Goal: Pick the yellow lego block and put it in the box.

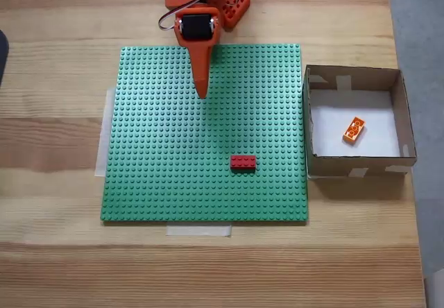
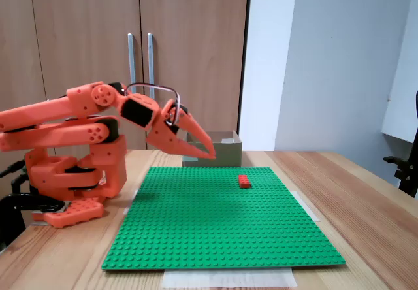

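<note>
The yellow lego block [image 1: 354,130] is lying inside the box [image 1: 409,131] right now, on the white floor, a little right of the middle in the top-down fixed view, clear of all four walls. Its long axis runs on a diagonal, lower-left to upper-right in that view, studs down. So by my reading the drop is done and I've nothing left to carry.

My gripper [image 1: 202,94] sits well apart from it, hanging over the upper part of the green baseplate [image 1: 152,183], nose pointing toward the near edge of the board. The block lies off to the right and slightly lower in the top-down view, across the board and over the cardboard wall. In the side-on fixed view the gripper [image 2: 210,154] is raised above the plate, tilted down, the two fingers drawn together to a point with nothing between them.

The red brick [image 1: 243,161] is the only loose thing on the board, low and centre-right, between me and the box's near corner but not touching either. The arm's base [image 2: 72,172] is folded back at the far edge of the table [image 1: 55,266]. If I move at all, I'd judge it a plain retreat to rest; the red brick stays untouched.
</note>
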### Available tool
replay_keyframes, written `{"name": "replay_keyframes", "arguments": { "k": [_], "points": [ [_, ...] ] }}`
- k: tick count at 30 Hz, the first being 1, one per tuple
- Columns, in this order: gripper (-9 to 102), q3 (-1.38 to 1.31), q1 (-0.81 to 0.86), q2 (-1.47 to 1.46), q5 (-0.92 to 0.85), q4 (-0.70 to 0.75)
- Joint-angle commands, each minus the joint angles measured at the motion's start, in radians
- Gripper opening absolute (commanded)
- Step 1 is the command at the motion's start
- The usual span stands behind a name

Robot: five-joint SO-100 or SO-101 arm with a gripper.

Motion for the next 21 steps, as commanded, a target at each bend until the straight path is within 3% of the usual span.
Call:
{"name": "replay_keyframes", "arguments": {
  "k": [1, 21],
  "points": [
    [-1, 0.02, 0.009, 0.008, -0.009, -0.037],
    [-1, 0.158, 0.017, 0.008, -0.044, -0.13]
  ]
}}
